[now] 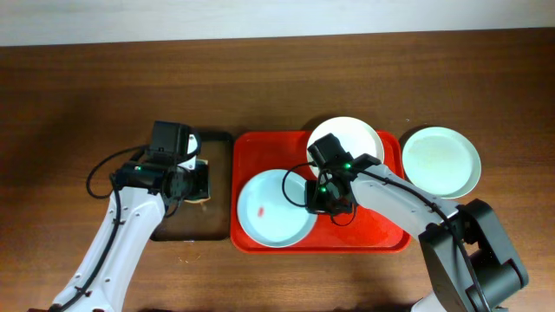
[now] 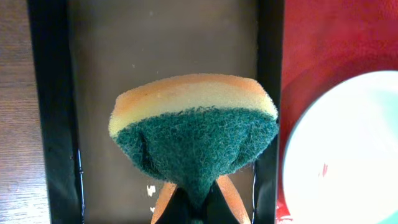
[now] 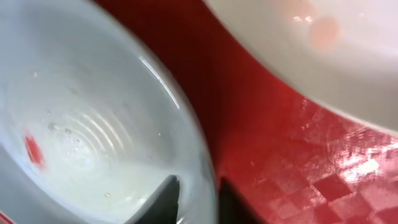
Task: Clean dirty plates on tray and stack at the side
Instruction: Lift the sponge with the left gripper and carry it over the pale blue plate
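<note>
The red tray (image 1: 373,230) holds a pale blue plate (image 1: 277,208) with a red smear at front left and a white plate (image 1: 345,143) at back right. A mint green plate (image 1: 440,162) lies on the table right of the tray. My right gripper (image 1: 323,201) is at the blue plate's right rim. In the right wrist view its jaws (image 3: 199,199) clamp that rim, one finger inside the pale blue plate (image 3: 81,124) and one over the red tray (image 3: 280,155). My left gripper (image 2: 198,208) is shut on a yellow and green sponge (image 2: 194,127).
The left arm hovers above a narrow black-rimmed brown tray (image 1: 186,227) left of the red one, seen under the sponge as the brown tray (image 2: 161,43). The blue plate's edge (image 2: 348,155) shows at the right of the left wrist view. Dark wooden table all round.
</note>
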